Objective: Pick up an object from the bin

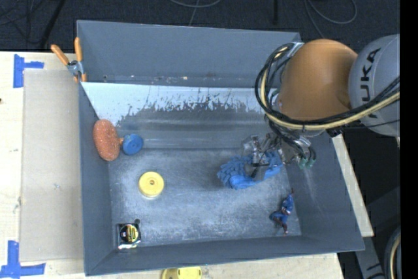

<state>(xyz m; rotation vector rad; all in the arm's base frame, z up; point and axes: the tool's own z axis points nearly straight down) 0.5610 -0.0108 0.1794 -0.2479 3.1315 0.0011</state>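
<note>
My gripper [260, 163] is low in the right half of the bin, its fingers down among a crumpled blue thing [236, 174] that looks like cloth or soft plastic. The fingertips touch or dip into that blue thing's right end; I cannot make out how far apart they stand. A small dark blue figure-like thing [283, 211] lies toward the bin's front right corner, apart from the gripper.
Along the left wall lie an orange-brown oval sponge-like lump [106, 139] and a small blue cap [132, 144]. A yellow round disc [151, 184] sits left of centre, and a black-and-yellow tape measure [128, 232] lies at the front left.
</note>
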